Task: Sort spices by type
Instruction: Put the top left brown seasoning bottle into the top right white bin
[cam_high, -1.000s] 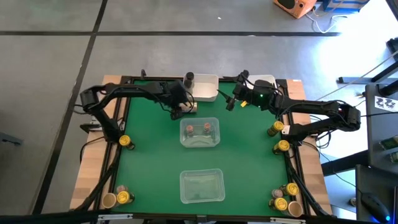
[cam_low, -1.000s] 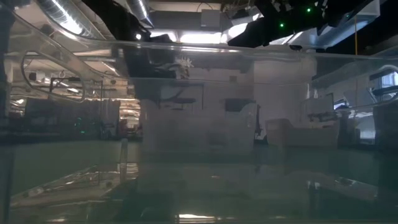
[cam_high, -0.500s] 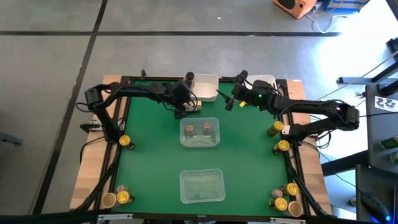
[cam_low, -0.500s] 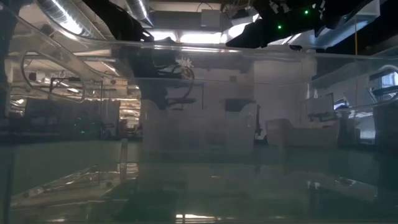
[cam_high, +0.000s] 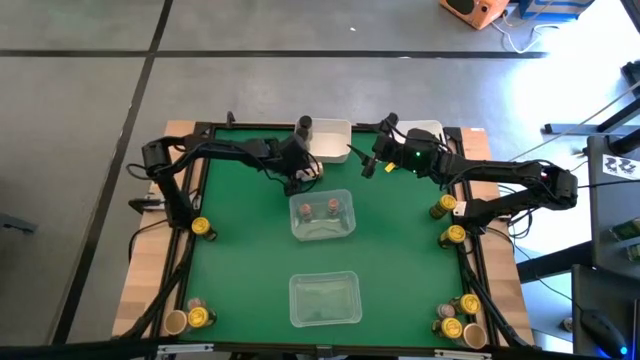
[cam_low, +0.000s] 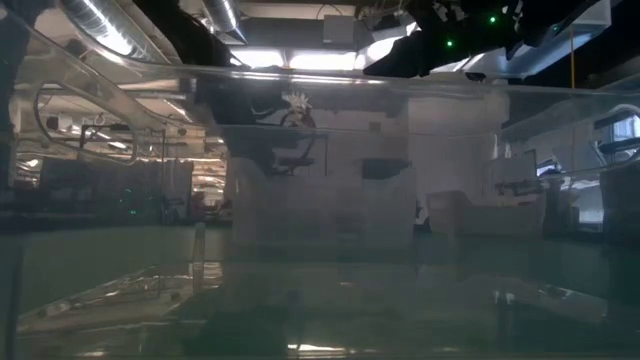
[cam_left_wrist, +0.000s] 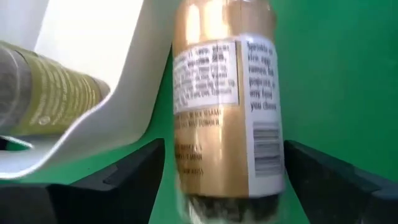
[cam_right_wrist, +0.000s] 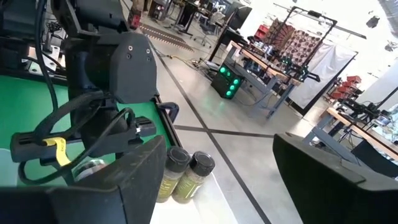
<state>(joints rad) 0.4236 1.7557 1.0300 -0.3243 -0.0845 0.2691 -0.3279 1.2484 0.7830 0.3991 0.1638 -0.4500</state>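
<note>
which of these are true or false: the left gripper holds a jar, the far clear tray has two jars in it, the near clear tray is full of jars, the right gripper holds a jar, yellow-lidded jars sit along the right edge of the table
1. The left gripper holds a gold-labelled jar. False: its open fingers are around the jar, still closing.
2. The far clear tray has two reddish-topped jars in it. True.
3. The near clear tray is full of jars. False: no jars show in it.
4. The right gripper holds a jar. False: its wrist view shows nothing between its open fingers.
5. Yellow-lidded jars sit along the table's right edge. True.
</note>
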